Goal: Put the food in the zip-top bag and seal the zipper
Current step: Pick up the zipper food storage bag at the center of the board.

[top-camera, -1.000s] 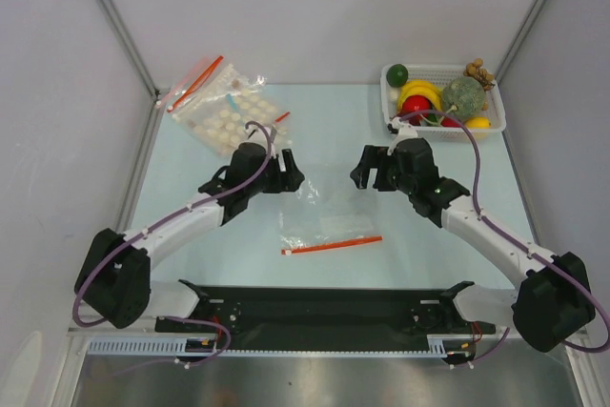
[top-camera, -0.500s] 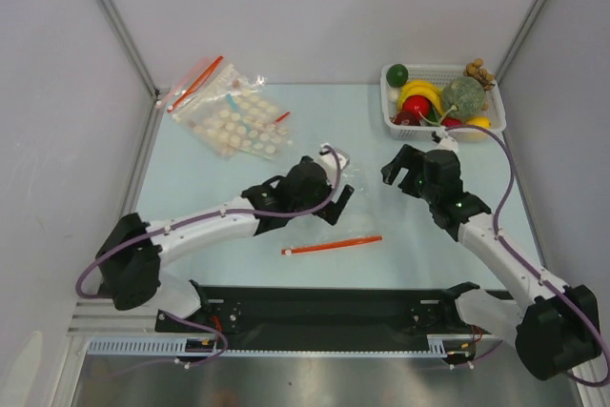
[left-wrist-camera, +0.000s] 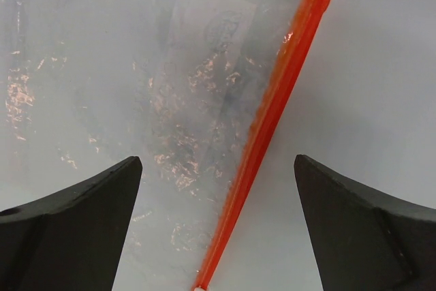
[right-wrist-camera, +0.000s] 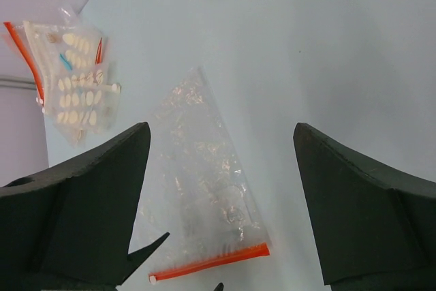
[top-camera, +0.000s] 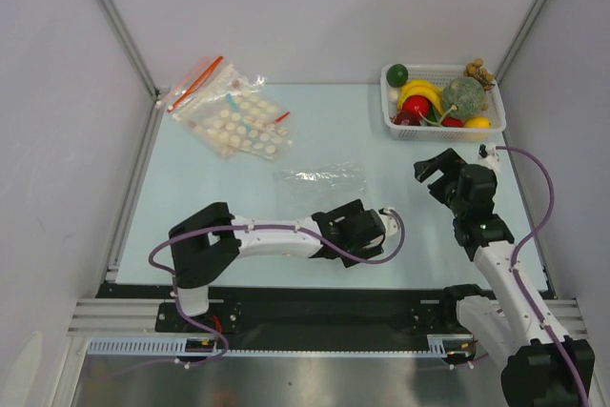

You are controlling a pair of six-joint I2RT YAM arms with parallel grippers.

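**Zip-top bag** (top-camera: pixel 319 186): clear, lying flat on the pale table (top-camera: pixel 191 197) at centre frame in the top view. Its mouth end is facing the bottom of the frame and passing under the left gripper (top-camera: pixel 362 233).

**Zipper** (left-wrist-camera: pixel 264 127): a red strip. In the left wrist view its long axis is running steeply from the upper right corner down to the bottom edge at centre. In the right wrist view it is lying nearly level across the bag's lower end, rising slightly to the right.

**Left gripper:** jaws standing wide and holding nothing, with the fingers (left-wrist-camera: pixel 82 223) flanking the strip. Whether it is touching the bag cannot be told.

**Right gripper** (top-camera: pixel 437 165): hanging right of centre, jaws wide apart, carrying nothing.

**Food:** the grey-green ball (top-camera: pixel 463 94), red fruit (top-camera: pixel 416 107) and dark green ball (top-camera: pixel 397 73) are sitting in the white basket (top-camera: pixel 434 68) at upper right, beside the bananas (top-camera: pixel 420 91).

**Disc-patterned bags** (top-camera: pixel 229 111): lying at upper left.
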